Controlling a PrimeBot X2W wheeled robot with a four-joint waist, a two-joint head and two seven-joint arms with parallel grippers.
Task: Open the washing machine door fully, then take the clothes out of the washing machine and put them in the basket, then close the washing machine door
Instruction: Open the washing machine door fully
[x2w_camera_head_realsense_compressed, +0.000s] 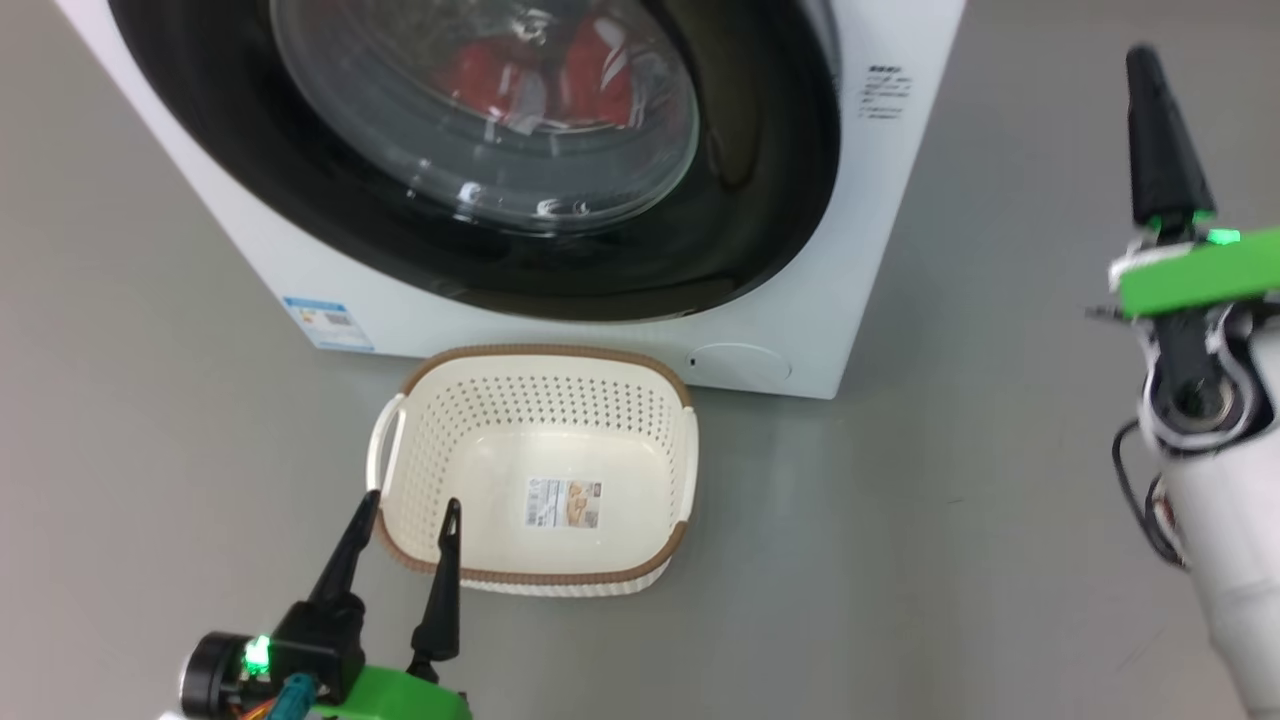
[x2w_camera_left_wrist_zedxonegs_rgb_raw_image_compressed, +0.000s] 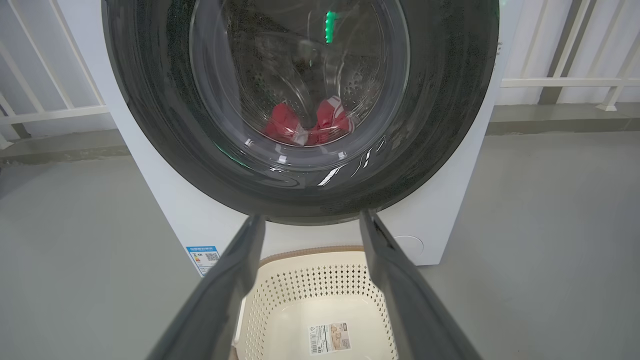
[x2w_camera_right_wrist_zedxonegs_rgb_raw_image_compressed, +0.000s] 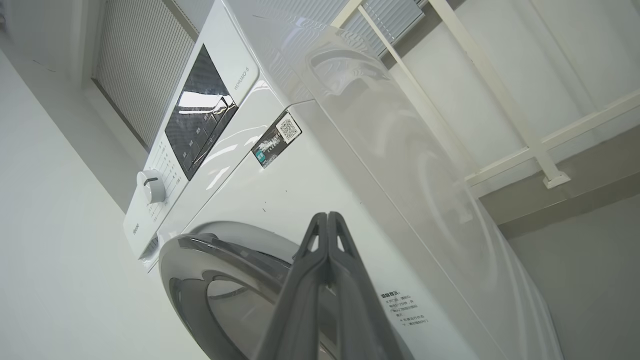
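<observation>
While the round black-rimmed door (x2w_camera_head_realsense_compressed: 760, 180) sits closed against the front of the white washing machine (x2w_camera_head_realsense_compressed: 880, 250), the red clothes (x2w_camera_head_realsense_compressed: 590, 80) lie inside the drum, seen through the glass. On the grey floor (x2w_camera_head_realsense_compressed: 900, 550) just in front of the machine stands the cream basket (x2w_camera_head_realsense_compressed: 545, 352), upright, bare inside save the paper label on its bottom. The left hand (x2w_camera_head_realsense_compressed: 411, 508) hovers low at the near left, over the basket's near left corner. Its two dark fingers are spread wide and point away toward the machine, and it holds nothing. From its own wrist view the fingers frame the basket's far rim and the lower edge of the door. The right arm is raised at the right, its pale forearm rising from the near right corner to a green wrist. The right hand (x2w_camera_head_realsense_compressed: 1142, 60) points up and away beside the machine's right side, apart from it. Its fingers are pressed together tip to tip with nothing between them.
</observation>
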